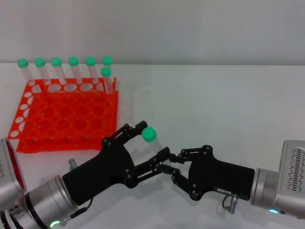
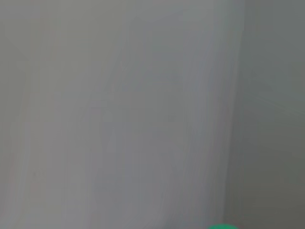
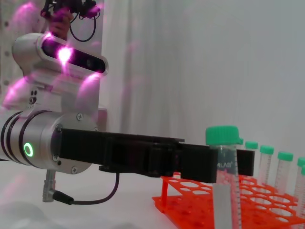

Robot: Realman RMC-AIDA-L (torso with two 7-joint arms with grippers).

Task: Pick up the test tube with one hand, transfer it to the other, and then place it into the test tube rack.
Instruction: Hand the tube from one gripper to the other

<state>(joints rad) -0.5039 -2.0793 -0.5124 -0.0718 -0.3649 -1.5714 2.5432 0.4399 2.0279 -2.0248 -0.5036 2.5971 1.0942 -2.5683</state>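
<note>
**Green-capped tube held upright between two meeting grippers**

Black fingers of the left gripper (image 1: 148,143), on the arm with the green light, are open around the test tube (image 1: 149,134). In the right wrist view the same gripper (image 3: 224,164) crosses the tube (image 3: 224,176) just under its green cap, and the tube stands upright, its whitish body hanging below the fingers. From the head view the cap and part of the body show, poking up between the fingertips.

Directly facing it, fingertip to fingertip, is the right gripper (image 1: 167,167), on the arm with the blue light. Its fingers are spread a little apart, their tips beside the lower finger of the left gripper; they hold the tube's body, though the body is mostly hidden there.

Beyond the left gripper, farther from the robot and to its left, sits the orange-red test tube rack (image 1: 62,117) on the white table (image 1: 214,105). Seven alike tubes (image 1: 73,71) stand in the rack's far rows, green caps up. The left wrist view shows only a grey blur with a sliver of green (image 2: 223,226) at its edge.
</note>
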